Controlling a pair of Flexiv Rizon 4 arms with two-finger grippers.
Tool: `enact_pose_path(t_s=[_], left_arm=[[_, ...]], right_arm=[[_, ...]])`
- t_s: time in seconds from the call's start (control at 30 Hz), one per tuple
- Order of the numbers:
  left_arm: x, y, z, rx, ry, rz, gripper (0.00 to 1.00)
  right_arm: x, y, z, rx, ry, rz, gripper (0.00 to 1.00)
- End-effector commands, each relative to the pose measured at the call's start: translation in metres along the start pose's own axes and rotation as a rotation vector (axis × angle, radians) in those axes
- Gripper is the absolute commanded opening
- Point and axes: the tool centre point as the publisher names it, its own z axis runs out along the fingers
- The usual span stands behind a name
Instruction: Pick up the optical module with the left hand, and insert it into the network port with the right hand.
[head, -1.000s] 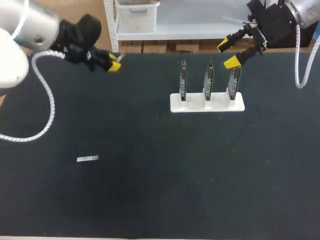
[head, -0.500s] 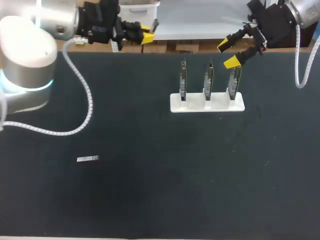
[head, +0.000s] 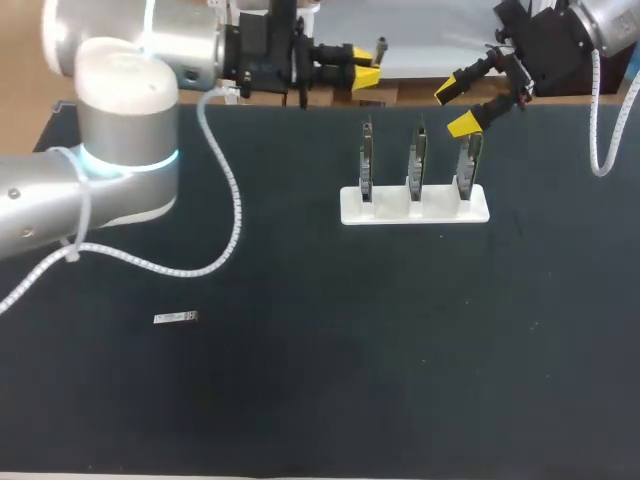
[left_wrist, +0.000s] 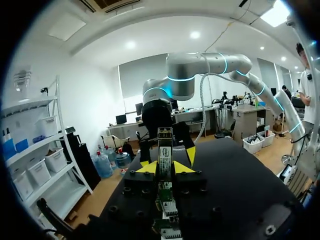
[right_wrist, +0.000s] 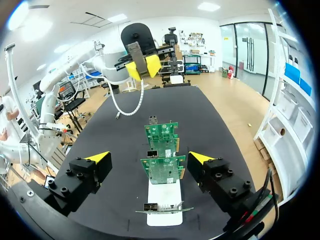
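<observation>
From above, the left gripper hangs at the table's far edge, left of the stand; the right gripper is spread wide over the stand's right end. The left wrist camera shows the yellow tips pinching the module, its long axis standing across the fingers. Seen from the right wrist, the module sits well ahead, beyond the cards, which the right gripper is nearer.

Stand sits far on the table, right of middle, three boards upright side by side in it. Left gripper hangs behind and left of them, optical module between its fingers. Right gripper spreads wide behind the rightmost board. A small flat piece lies near-left, well apart.
</observation>
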Motion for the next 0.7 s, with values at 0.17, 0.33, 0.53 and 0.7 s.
enact_pose_path(t_s=[0.17, 0.33, 0.53, 0.7], left_arm=[[0.002, 0.003, 0.02, 0.025, -0.053, 0.003, 0.0], [0.004, -0.002, 0.03, 0.027, -0.086, -0.011, 0.0], [0.009, -0.004, 0.041, 0.033, -0.125, -0.039, 0.0], [0.012, -0.005, 0.053, 0.062, -0.139, -0.033, 0.0]], right_arm=[[0.0, 0.002, 0.0, 0.005, 0.0, 0.0, 1.0], [0.0, 0.002, 0.0, 0.005, 0.0, 0.0, 1.0], [0.0, 0.002, 0.0, 0.005, 0.0, 0.0, 1.0], [0.0, 0.002, 0.0, 0.005, 0.0, 0.0, 1.0]])
